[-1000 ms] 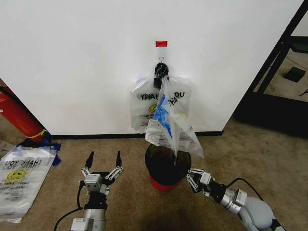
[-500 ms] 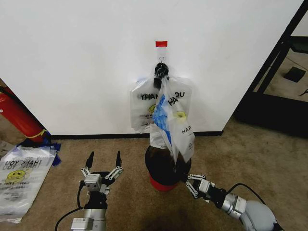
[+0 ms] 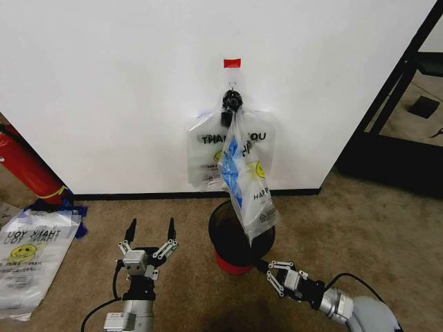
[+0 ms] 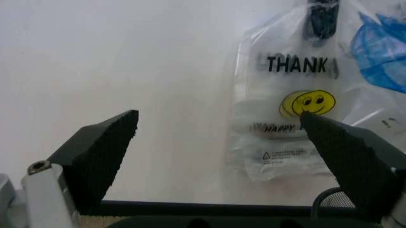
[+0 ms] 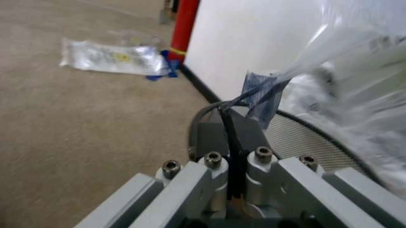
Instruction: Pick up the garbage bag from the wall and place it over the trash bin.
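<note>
The garbage bag (image 3: pixel 252 187) hangs from the black clip (image 3: pixel 231 102) on the white wall (image 3: pixel 104 90), under a red tape strip (image 3: pixel 232 63). Its lower corner dangles over the black trash bin (image 3: pixel 225 235). My right gripper (image 3: pixel 277 275) is beside the bin at about rim height, fingers shut. In the right wrist view the bag's bluish corner (image 5: pixel 260 95) lies just past my right gripper (image 5: pixel 223 111), above the bin rim (image 5: pixel 298 137); contact is unclear. My left gripper (image 3: pixel 147 238) stands open left of the bin, facing the wall (image 4: pixel 219 121).
Another bag of the same print (image 3: pixel 204 159) hangs flat behind on the same clip. More such bags (image 3: pixel 31 252) lie on the carpet at the left beside a red cylinder (image 3: pixel 28 166). A black frame (image 3: pixel 408 83) stands at the right.
The right gripper drew back toward me and lower. The garbage bag, splayed out toward it a second ago, swung back and now hangs aslant over the bin. The left arm stayed put.
</note>
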Tool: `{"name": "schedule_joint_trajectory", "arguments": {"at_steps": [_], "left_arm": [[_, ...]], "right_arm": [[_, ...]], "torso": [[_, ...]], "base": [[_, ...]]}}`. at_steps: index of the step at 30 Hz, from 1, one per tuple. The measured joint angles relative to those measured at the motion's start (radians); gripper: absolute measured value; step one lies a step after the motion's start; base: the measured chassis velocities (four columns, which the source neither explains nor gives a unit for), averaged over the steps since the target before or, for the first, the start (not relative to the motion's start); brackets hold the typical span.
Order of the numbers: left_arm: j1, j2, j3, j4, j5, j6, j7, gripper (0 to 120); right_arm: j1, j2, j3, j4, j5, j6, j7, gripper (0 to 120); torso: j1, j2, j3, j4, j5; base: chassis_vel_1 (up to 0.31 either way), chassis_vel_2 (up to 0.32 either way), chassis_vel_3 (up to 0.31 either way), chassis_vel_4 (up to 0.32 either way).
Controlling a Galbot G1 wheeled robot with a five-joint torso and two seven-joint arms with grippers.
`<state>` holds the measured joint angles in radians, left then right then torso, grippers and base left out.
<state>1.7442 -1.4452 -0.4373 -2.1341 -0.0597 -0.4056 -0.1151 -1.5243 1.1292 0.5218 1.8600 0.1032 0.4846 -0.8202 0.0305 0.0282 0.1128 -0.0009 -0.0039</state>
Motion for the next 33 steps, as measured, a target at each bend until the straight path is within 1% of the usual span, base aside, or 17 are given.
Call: {"name": "schedule_joint_trajectory", "arguments": {"at_steps": [3,7,8,13,17,18,19,21,22,23,25,26,27,28,29,31,33], "left_arm": [[-0.001,0.003,0.003,-0.002,0.000,0.002,0.000,100],[-0.013,0.033,0.026,-0.029,-0.009,0.032,-0.003,100],[-0.013,0.033,0.026,-0.029,-0.009,0.032,-0.003,100],[-0.050,0.113,0.077,-0.086,-0.083,0.120,-0.010,100],[-0.070,0.150,0.098,-0.109,-0.130,0.162,-0.018,100],[-0.088,0.181,0.113,-0.130,-0.180,0.197,-0.028,100],[-0.094,0.189,0.117,-0.136,-0.195,0.207,-0.031,100],[-0.142,0.256,0.144,-0.179,-0.318,0.304,-0.070,100],[-0.142,0.256,0.144,-0.179,-0.318,0.304,-0.070,100],[-0.167,0.279,0.154,-0.188,-0.361,0.349,-0.095,100],[-0.249,0.347,0.180,-0.204,-0.494,0.466,-0.168,100],[-0.279,0.372,0.187,-0.209,-0.546,0.503,-0.192,100],[-0.326,0.414,0.197,-0.222,-0.644,0.564,-0.235,100],[-0.347,0.441,0.196,-0.237,-0.712,0.596,-0.258,100],[-0.347,0.441,0.196,-0.237,-0.712,0.596,-0.258,100],[-0.370,0.482,0.187,-0.266,-0.813,0.632,-0.281,100],[-0.389,0.505,0.186,-0.282,-0.877,0.645,-0.287,100]], "right_arm": [[0.009,0.000,0.000,0.001,0.016,-0.003,0.028,0],[0.040,-0.002,-0.001,0.024,0.103,-0.047,0.133,0],[0.040,-0.002,-0.001,0.024,0.103,-0.047,0.133,0],[0.065,0.003,0.025,0.061,0.201,-0.108,0.239,0],[0.066,0.005,0.044,0.075,0.226,-0.122,0.267,0],[0.063,0.006,0.058,0.084,0.237,-0.128,0.281,0],[0.061,0.006,0.061,0.085,0.239,-0.129,0.283,0],[0.054,0.006,0.071,0.088,0.236,-0.130,0.286,0],[0.054,0.006,0.071,0.088,0.236,-0.130,0.286,0],[0.054,0.007,0.072,0.088,0.231,-0.129,0.288,0],[0.055,0.012,0.071,0.085,0.211,-0.126,0.295,0],[0.055,0.014,0.070,0.082,0.204,-0.126,0.296,0],[0.059,0.016,0.065,0.078,0.196,-0.125,0.299,0],[0.068,0.016,0.056,0.073,0.192,-0.126,0.301,0],[0.068,0.016,0.056,0.073,0.192,-0.126,0.301,0],[0.088,0.013,0.033,0.061,0.187,-0.133,0.305,0],[0.095,0.011,0.024,0.055,0.184,-0.136,0.306,0]], "torso": [[0.000,0.000,0.000,0.0001,-0.0001],[0.000,0.000,0.000,0.0001,-0.0001],[0.000,0.000,0.000,0.0001,-0.0001],[0.000,0.000,0.000,0.0001,0.0000],[0.000,0.000,0.000,-0.0001,-0.0001],[0.000,0.000,0.000,0.0001,-0.0002],[0.000,0.000,0.000,0.0000,-0.0002],[0.000,0.000,0.000,0.0000,-0.0001],[0.000,0.000,0.000,0.0000,-0.0001],[0.000,0.000,0.000,0.0002,-0.0001],[0.000,0.000,0.000,-0.0003,-0.0003],[0.000,0.000,0.000,-0.0001,-0.0004],[0.000,0.000,0.000,-0.0008,-0.0002],[0.000,0.000,0.000,-0.0009,-0.0003],[0.000,0.000,0.000,-0.0009,-0.0003],[0.000,0.000,0.000,0.0007,0.0000],[0.000,0.000,0.000,0.0010,0.0000]], "base": [[0.000,0.000,0.000,0.000],[0.000,0.000,0.000,0.000],[0.000,0.000,0.000,0.000],[0.000,0.000,0.000,0.000],[0.000,0.000,0.000,0.000],[0.000,0.000,0.000,0.000],[0.000,0.000,0.000,0.000],[0.000,0.000,0.000,0.000],[0.000,0.000,0.000,0.000],[0.000,0.000,0.000,0.000],[0.000,0.000,0.000,0.000],[0.000,0.000,0.000,0.000],[0.000,0.000,0.000,0.000],[0.000,0.000,0.000,0.000],[0.000,0.000,0.000,0.000],[0.000,0.000,0.000,0.000],[0.000,0.000,0.000,0.000]]}}
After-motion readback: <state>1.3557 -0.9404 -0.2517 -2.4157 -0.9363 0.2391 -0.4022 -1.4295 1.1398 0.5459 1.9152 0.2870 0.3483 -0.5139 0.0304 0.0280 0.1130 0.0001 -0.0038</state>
